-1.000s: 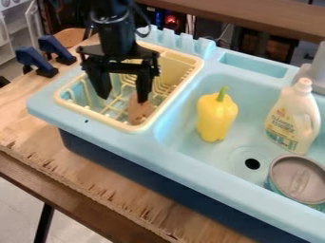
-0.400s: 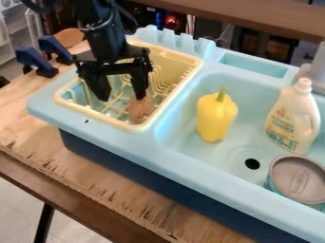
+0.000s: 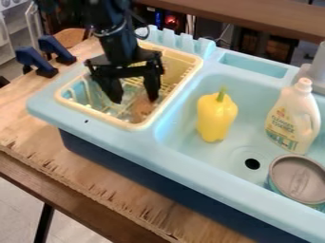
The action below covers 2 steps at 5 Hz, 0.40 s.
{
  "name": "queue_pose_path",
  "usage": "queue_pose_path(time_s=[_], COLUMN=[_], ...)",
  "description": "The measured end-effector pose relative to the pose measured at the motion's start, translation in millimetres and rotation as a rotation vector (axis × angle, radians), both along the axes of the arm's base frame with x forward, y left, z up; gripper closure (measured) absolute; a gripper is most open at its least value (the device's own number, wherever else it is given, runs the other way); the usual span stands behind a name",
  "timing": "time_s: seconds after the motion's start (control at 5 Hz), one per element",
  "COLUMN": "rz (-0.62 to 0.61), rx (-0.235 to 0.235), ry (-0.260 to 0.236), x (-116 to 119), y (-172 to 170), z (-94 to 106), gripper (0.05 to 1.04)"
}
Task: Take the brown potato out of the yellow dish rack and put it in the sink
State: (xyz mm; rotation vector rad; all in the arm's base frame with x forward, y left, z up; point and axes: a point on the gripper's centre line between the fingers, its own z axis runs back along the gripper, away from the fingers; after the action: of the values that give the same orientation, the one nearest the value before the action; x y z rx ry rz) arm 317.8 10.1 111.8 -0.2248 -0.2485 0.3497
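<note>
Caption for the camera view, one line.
Black gripper, fingers apart, in a yellow dish rack near a brown item; yellow pepper, bottle and can in the blue sink.

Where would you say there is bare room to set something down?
The basin floor between the yellow bell pepper and white bottle, and the plywood before the sink. Crowded: the dish rack, where the gripper hangs, and the side with bottle and can.

A plywood tabletop [image 3: 35, 121] carries a light-blue toy sink [image 3: 146, 144] and two blue clamps [image 3: 33, 59].
</note>
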Motion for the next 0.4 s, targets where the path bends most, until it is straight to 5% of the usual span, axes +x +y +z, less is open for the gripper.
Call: queue_pose_path(time_s=[0.4], rz=[-0.021], rx=[-0.008], ry=[0.025], x=[0.0], y=[-17.4], z=[-2.5], gripper=[0.081])
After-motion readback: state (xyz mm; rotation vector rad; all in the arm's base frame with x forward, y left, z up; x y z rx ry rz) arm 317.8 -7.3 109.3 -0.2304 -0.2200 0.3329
